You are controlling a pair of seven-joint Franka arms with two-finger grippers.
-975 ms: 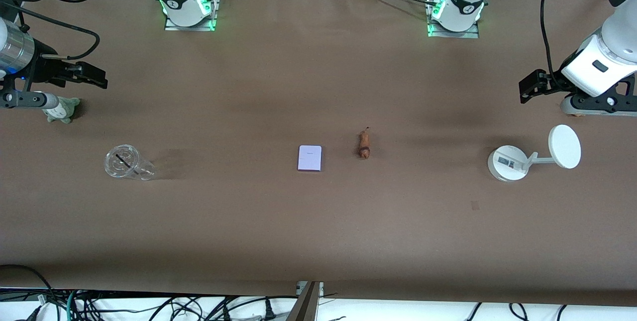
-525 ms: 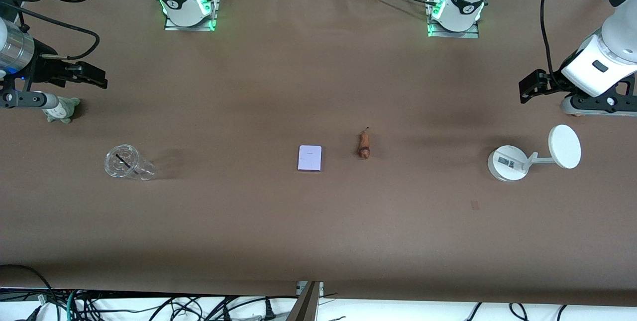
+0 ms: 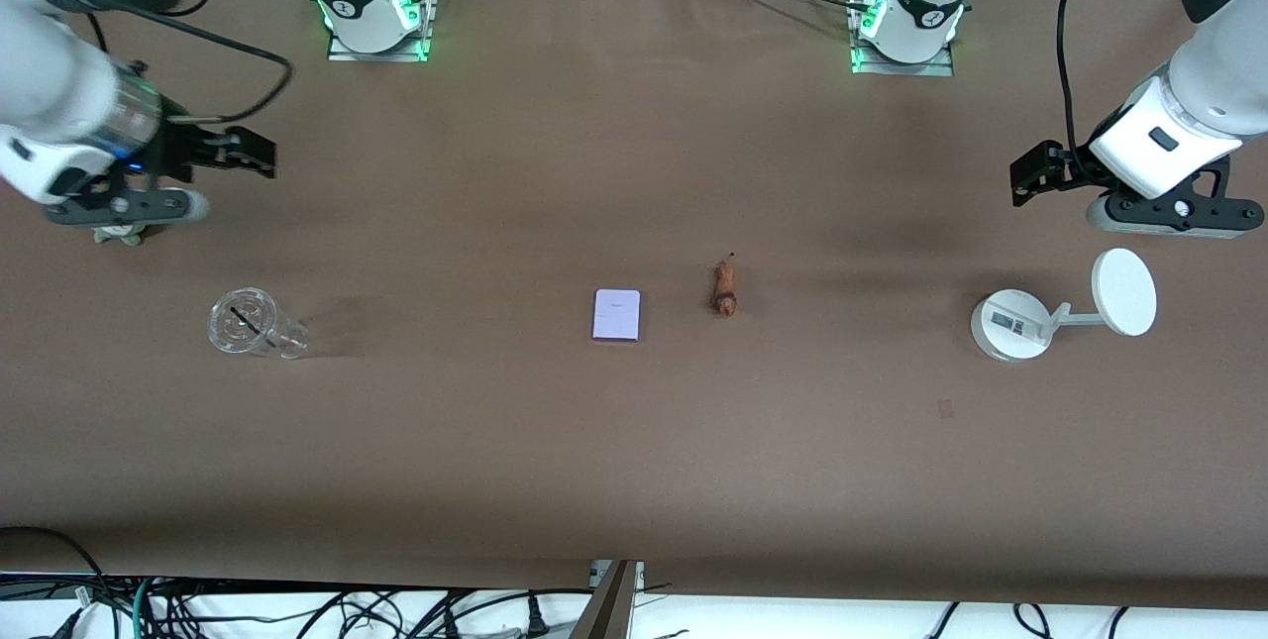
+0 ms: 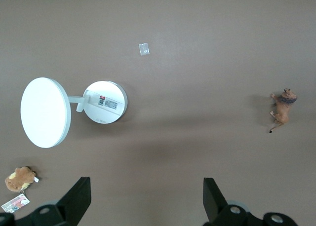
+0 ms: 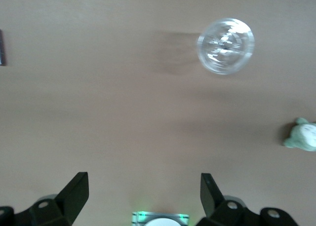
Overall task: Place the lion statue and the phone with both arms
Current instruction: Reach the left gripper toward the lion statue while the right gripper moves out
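The lion statue (image 3: 725,288), a tiny orange-brown figurine with a dark mane end, lies on the brown table near its middle; it also shows in the left wrist view (image 4: 282,106). The phone (image 3: 616,314), a flat pale lavender rectangle, lies beside it toward the right arm's end; only its dark edge (image 5: 1,47) shows in the right wrist view. My left gripper (image 3: 1030,173) is open and empty in the air at the left arm's end of the table, over bare table beside the white stand. My right gripper (image 3: 248,154) is open and empty in the air at the right arm's end.
A white round-based stand with a disc (image 3: 1060,312) stands at the left arm's end. A clear plastic cup (image 3: 253,325) and a grey-green plush (image 3: 124,235) sit at the right arm's end. A round brown plush with a tag (image 4: 19,179) shows in the left wrist view.
My right gripper has moved toward the middle of the table, now covering most of the grey-green plush. My left gripper has shifted slightly toward the middle. The lion and phone have not moved.
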